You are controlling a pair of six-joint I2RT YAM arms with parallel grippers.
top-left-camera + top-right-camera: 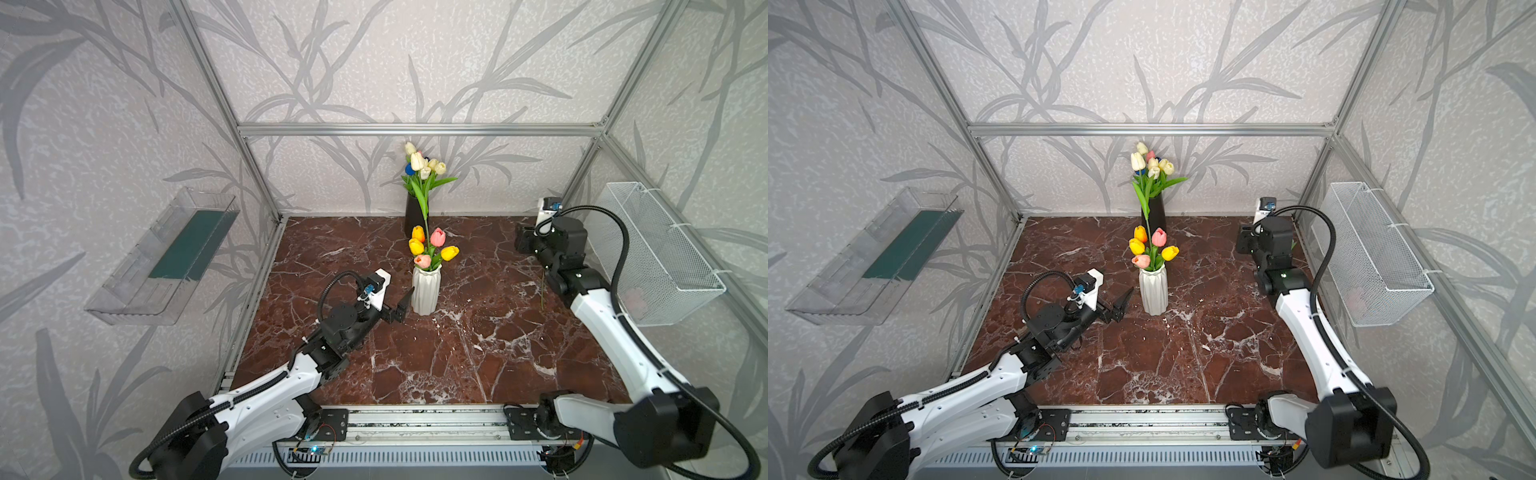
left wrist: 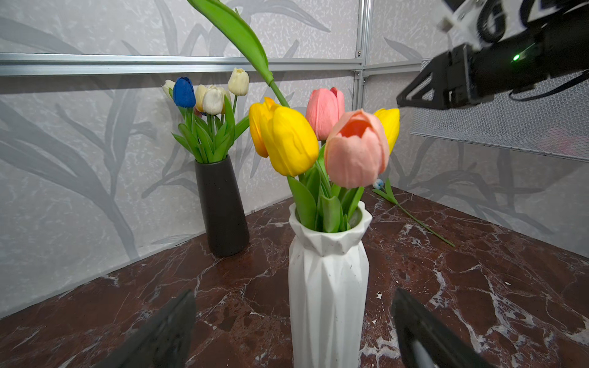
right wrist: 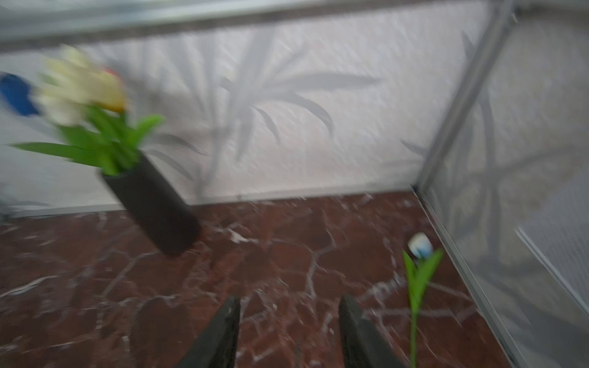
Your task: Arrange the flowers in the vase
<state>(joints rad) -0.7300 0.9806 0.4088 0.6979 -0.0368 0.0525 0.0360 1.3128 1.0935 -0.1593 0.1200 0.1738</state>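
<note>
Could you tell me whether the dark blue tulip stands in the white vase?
No, the dark blue tulip stands in the black vase, while the white vase holds yellow and pink tulips.

Count: one white vase (image 2: pixel 328 286) and one black vase (image 2: pixel 223 207); the white vase holds six tulip heads, three yellow heads (image 2: pixel 293 140), two pink heads (image 2: pixel 355 149) and one white head; the black vase shows one blue head (image 2: pixel 184 92) and at least four cream or white heads (image 2: pixel 213 100); one loose tulip (image 3: pixel 420 277); one mesh basket (image 1: pixel 660 257); one clear tray (image 1: pixel 137 291).
</note>
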